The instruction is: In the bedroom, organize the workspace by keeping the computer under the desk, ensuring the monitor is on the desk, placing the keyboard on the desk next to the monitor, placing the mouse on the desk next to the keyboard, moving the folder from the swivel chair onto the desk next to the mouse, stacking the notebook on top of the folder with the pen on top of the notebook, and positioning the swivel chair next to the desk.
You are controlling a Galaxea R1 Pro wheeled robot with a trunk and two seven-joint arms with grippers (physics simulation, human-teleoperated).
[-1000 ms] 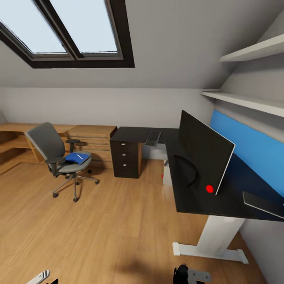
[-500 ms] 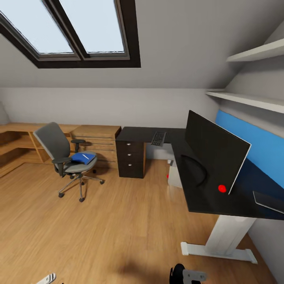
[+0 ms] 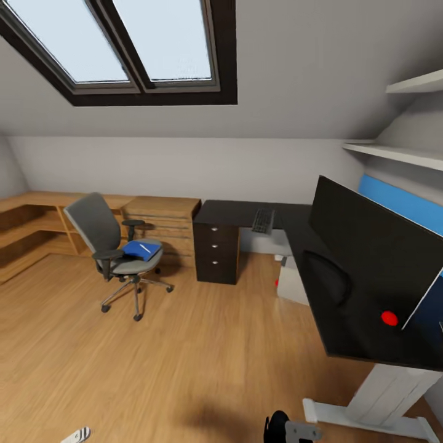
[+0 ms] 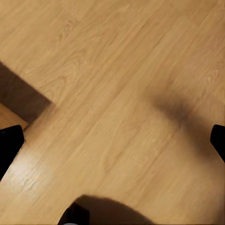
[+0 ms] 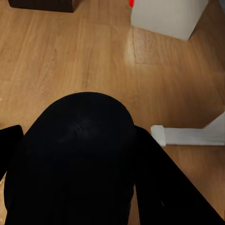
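Left claw point(image 4: 112, 140) spread wide above light wood floor point(image 3: 184, 369).

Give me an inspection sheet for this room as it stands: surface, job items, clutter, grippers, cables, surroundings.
Surface: black desk, keyboard lying on it.
Job items: monitor on desk; blue folder on swivel chair, apart from desk; computer on floor under desk.
Clutter: nothing seen.
Grippers: left gripper open over bare floor; right cannot be told.
Cables: nothing seen.
Surroundings: skylight, wooden dresser, wall shelves.
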